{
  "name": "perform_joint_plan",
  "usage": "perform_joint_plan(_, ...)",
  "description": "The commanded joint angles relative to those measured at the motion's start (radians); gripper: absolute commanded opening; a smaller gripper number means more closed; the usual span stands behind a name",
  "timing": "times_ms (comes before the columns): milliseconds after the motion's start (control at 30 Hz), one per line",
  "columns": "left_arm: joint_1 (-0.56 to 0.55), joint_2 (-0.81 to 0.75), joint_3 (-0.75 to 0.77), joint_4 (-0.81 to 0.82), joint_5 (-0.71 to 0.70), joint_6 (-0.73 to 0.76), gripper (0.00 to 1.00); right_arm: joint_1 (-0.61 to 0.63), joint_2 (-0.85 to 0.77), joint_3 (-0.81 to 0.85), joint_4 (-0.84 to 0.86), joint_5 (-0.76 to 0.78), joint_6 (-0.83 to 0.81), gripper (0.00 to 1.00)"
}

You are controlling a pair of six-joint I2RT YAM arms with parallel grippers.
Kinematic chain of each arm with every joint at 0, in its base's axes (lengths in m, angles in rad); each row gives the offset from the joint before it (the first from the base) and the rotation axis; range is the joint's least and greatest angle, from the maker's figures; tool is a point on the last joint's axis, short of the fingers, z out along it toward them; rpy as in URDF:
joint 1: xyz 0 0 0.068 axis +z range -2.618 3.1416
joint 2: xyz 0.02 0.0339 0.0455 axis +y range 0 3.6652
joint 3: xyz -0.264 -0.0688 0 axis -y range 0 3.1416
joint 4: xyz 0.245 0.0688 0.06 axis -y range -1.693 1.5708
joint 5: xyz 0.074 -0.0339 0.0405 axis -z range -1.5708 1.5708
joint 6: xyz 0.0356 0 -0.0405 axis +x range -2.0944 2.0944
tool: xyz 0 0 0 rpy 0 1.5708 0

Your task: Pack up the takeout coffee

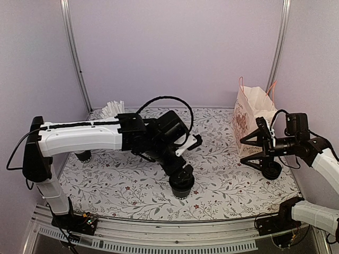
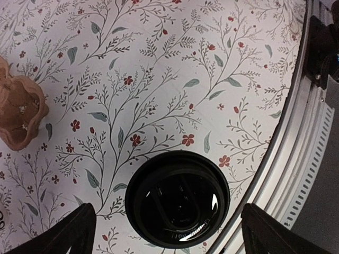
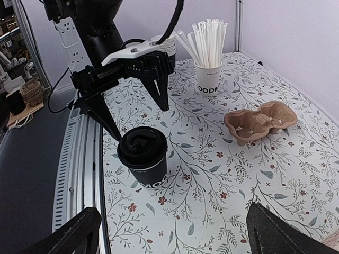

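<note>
The takeout coffee (image 1: 181, 183) is a small black cup with a black lid, standing near the table's front edge. My left gripper (image 1: 180, 169) hangs straight above it, open. In the left wrist view the lid (image 2: 177, 198) lies between the two spread fingertips (image 2: 63, 230), which do not touch it. From the right wrist view the cup (image 3: 143, 159) sits just under the left gripper (image 3: 142, 123). My right gripper (image 1: 242, 151) is open and empty at the right, in front of the paper bag (image 1: 253, 114). Nothing sits between its fingers (image 3: 69, 235).
A brown pulp cup carrier (image 3: 259, 121) lies on the floral table. A white cup of wrapped straws (image 3: 208, 79) stands at the back left, with stacked cups (image 3: 164, 45) beside it. A low black round stack (image 1: 271, 169) sits under the right arm. The metal rail (image 2: 296, 159) runs close by the coffee.
</note>
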Motion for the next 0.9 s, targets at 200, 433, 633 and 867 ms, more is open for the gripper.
perform_joint_plan(200, -0.042, 0.100, 0.066, -0.109, -0.016, -0.041, 0.89, -0.013, -0.002, -0.016, 0.021, -0.013, -0.015, 0.99)
perform_joint_plan(433, -0.042, 0.140, 0.081, -0.120, 0.001, -0.050, 0.78, -0.014, -0.005, -0.017, 0.018, -0.016, -0.019, 0.99)
perform_joint_plan(633, -0.042, 0.133, 0.085, -0.130, 0.002, -0.056, 0.69, -0.015, -0.011, -0.017, 0.017, -0.019, -0.019, 0.98)
perform_joint_plan(867, -0.008, 0.041, 0.033, -0.156, -0.060, -0.065, 0.65, -0.018, -0.021, -0.019, 0.017, -0.017, -0.019, 0.98)
